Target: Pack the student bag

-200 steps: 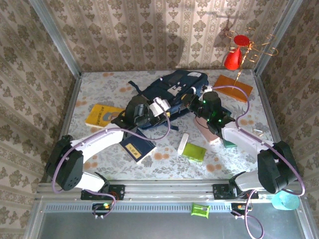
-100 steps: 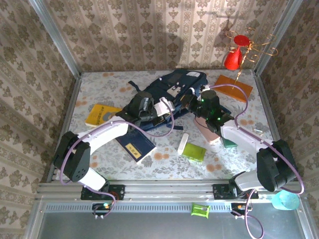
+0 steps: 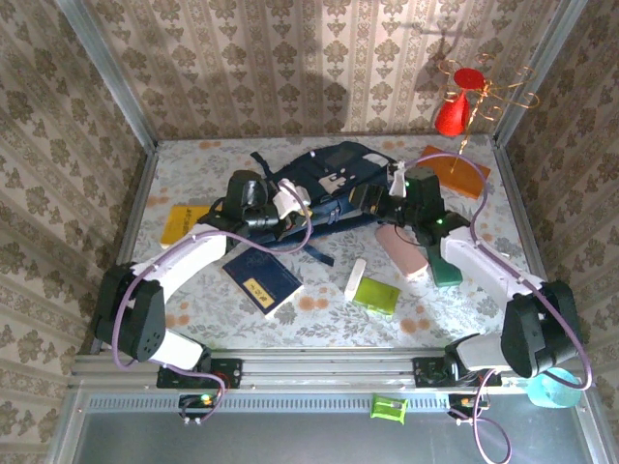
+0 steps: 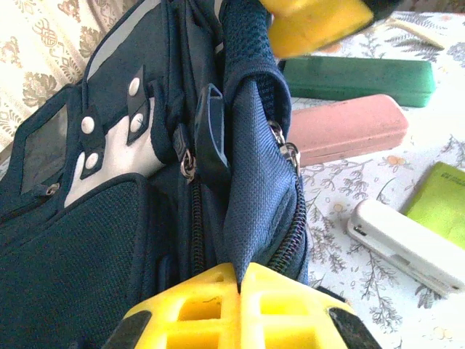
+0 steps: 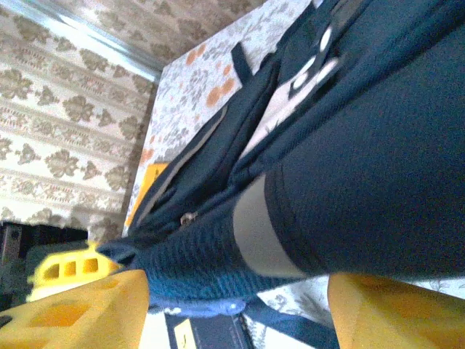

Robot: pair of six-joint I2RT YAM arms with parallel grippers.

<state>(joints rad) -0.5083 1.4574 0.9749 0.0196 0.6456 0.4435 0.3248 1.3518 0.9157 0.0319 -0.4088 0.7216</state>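
The left tool [image 4: 240, 275] pinches a fabric edge of the student bag [image 3: 338, 174], which lies far and central on the worktop [image 3: 193, 169]. The right tool [image 5: 236, 298] stands spread at the bag's right edge, with bare room far left.

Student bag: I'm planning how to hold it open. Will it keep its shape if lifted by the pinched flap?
Probably floppy: the student bag creases thin where the left gripper pinches its fabric. Lifted there, it would likely sag. It lies slumped on the table, so it is probably light and mostly empty.

Navy student bag [image 3: 340, 172], pink case [image 3: 399, 249], floral table [image 3: 190, 170]
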